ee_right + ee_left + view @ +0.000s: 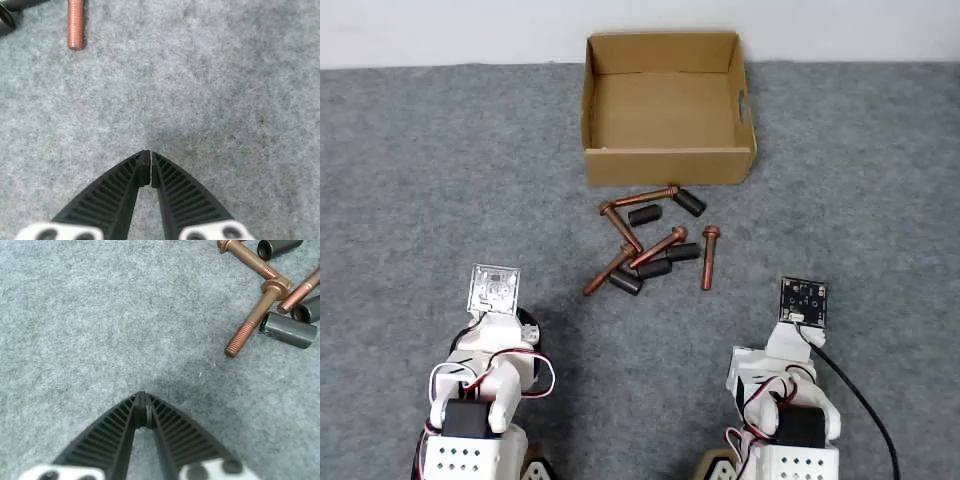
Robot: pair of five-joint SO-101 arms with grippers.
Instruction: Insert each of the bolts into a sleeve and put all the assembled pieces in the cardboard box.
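**Left arm** — stationed on the near side of the cardboard box, off toward the box's left corner and well apart from it. The left claw points down at the bare grey surface. Its two halves meet at the tips with nothing between them. This reads as a rest posture, not a grasp.

**Work pieces.** Five copper-coloured bolts and five dark sleeves lie loose in a heap just in front of the box's front wall. No bolt sits inside a sleeve, and no piece lies in the box, so the task appears to be at its start.
- Leftmost is a slanted bolt, with its thread pointing away from the box and a sleeve just beside its shank.
- Nearest the box is a bolt lying roughly parallel to the front wall, with a sleeve just beside one end.
- Rightmost is a lone bolt with its head toward the box, lying slightly apart from the heap. Because it is not crossed by other parts, it is probably the easiest first pick.

The heap lies between the two arms, presumably so that either can reach it. The box opens upward just beyond it, which keeps the transfer short.

**Right arm** — on the near side of the box, off its right corner. The right claw is closed tip to tip and empty, hanging over bare surface farther from the box than the lone bolt.
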